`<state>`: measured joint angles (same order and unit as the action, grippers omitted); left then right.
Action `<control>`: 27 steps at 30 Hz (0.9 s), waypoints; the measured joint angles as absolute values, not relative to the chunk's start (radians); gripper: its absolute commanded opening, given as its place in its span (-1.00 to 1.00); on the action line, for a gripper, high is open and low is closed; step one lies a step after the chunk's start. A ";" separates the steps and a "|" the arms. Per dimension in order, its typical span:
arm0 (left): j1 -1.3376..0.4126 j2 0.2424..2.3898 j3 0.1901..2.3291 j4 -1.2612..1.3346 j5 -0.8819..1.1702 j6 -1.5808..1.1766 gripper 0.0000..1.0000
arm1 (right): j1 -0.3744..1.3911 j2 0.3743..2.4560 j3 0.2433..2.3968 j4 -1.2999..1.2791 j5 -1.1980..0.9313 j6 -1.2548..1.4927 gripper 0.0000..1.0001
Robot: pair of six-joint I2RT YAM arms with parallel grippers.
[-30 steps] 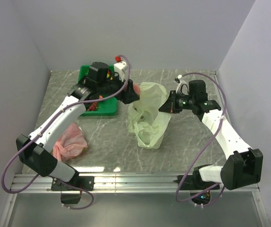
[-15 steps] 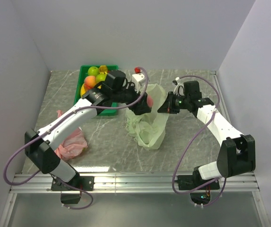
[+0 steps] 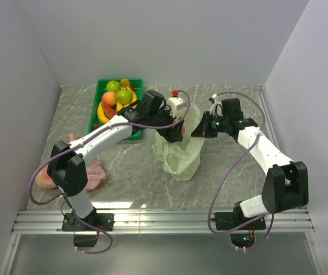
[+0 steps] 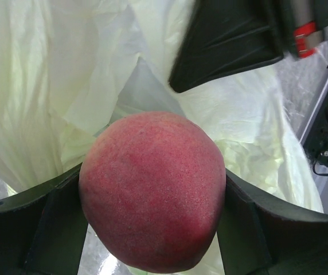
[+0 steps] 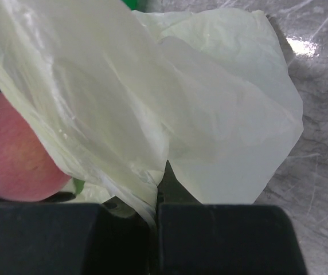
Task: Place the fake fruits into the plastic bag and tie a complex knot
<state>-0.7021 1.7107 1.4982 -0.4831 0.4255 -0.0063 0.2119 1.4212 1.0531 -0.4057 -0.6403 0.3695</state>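
Peach clamped in wide left tool, right tool pinching plastic bag

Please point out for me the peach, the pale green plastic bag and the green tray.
peach (image 4: 155, 189): left wrist view, middle of its red skin.
plastic bag (image 5: 221, 114): right wrist view, its flat front sheet.
green tray (image 3: 100, 86): top external view, far left corner of its rim.
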 measured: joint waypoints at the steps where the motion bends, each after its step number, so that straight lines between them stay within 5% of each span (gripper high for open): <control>1: -0.703 1.710 1.501 -0.482 0.432 -0.005 0.19 | 0.212 1.427 1.053 -0.405 -0.640 0.370 -1.00; 18: -0.730 1.715 1.527 -0.401 0.544 -0.023 0.17 | 0.240 1.451 1.054 -0.413 -0.640 0.366 -1.00; 27: -0.713 1.821 1.499 -0.382 0.316 -0.011 0.10 | 0.237 1.449 1.055 -0.456 -0.634 0.312 -1.00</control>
